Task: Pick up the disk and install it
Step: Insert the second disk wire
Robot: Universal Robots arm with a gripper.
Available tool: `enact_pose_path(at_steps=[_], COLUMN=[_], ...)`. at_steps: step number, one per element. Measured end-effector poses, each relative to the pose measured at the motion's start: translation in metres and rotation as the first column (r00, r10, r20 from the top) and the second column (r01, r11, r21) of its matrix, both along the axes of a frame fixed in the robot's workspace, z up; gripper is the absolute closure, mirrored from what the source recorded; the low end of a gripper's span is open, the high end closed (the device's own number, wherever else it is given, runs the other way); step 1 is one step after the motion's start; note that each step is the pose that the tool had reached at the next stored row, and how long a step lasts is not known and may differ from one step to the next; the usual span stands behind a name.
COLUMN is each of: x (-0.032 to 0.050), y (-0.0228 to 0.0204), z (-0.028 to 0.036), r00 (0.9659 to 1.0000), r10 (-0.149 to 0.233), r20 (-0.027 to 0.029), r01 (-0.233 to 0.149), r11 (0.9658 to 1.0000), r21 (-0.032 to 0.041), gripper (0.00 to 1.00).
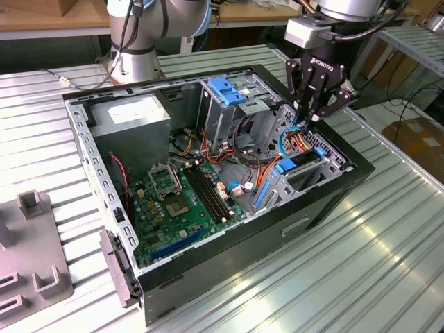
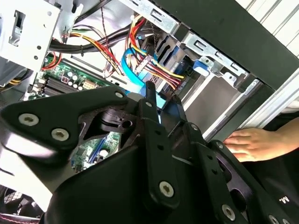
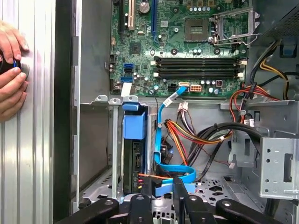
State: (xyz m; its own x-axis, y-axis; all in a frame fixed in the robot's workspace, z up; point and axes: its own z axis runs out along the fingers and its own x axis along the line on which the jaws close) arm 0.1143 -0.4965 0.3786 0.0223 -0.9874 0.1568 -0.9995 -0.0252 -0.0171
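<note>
End effector (image 3: 163, 179): fingers a little apart, clamped on nothing I can make out. It hangs about level with the top rim of the open computer case (image 1: 326, 201), at the drive-bay end.

Directly under the tips: a blue data cable (image 3: 174, 173) loops across the gap, with the red-yellow power leads (image 3: 184, 135) just beyond it. Judgement: snag risk. I'd hold the tips off this loop and travel slowly.

Just beside one finger: the disk (image 3: 134, 149) stands on edge in its bay slot, blue rail uppermost, against the case's front wall. In the exterior view the disk (image 1: 286, 166) sits below the end effector (image 1: 310, 119). It looks largely seated; I cannot tell whether it is fully home or latched.

For a clean step, any push should go squarely down on the rail, not the cables.

Farther off: the motherboard (image 3: 187, 51), untouched.

Beyond the case wall: a person's hands (image 3: 9, 84) rest on the worktop (image 3: 37, 140), well apart from the end effector. Keep clear.
</note>
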Motion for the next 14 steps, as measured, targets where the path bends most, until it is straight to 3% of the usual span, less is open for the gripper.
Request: enact_pose_path(at_steps=[1, 2, 3, 4, 7, 9, 13, 14], x=[0.0001, 0.0, 0.0, 0.0, 0.0, 0.0, 0.0001, 0.0001], y=[0.001, 0.0013, 0.0013, 0.0014, 0.0013, 0.0014, 0.0031, 0.0037], z=[-0.0003, -0.0004, -0.0003, -0.0003, -0.0006, -0.0007, -0.0007, -0.0007], r00=[1.0, 1.0, 1.0, 1.0, 1.0, 1.0, 1.0, 1.0], r10=[0.001, 0.001, 0.001, 0.001, 0.001, 0.001, 0.001, 0.001], r20=[0.0003, 0.0004, 0.0003, 0.0004, 0.0003, 0.0003, 0.0003, 0.0003], r01=[-0.001, -0.001, -0.001, -0.001, -0.001, -0.001, -0.001, -0.001], r11=[1.0, 1.0, 0.9999, 0.9996, 0.998, 0.9968, 0.9957, 0.9956], r21=[-0.0019, -0.0087, -0.0166, -0.0267, -0.0638, -0.0802, -0.0924, -0.0935], gripper=[0.68, 0.68, 0.76, 0.76, 0.89, 0.89, 0.89, 0.82])
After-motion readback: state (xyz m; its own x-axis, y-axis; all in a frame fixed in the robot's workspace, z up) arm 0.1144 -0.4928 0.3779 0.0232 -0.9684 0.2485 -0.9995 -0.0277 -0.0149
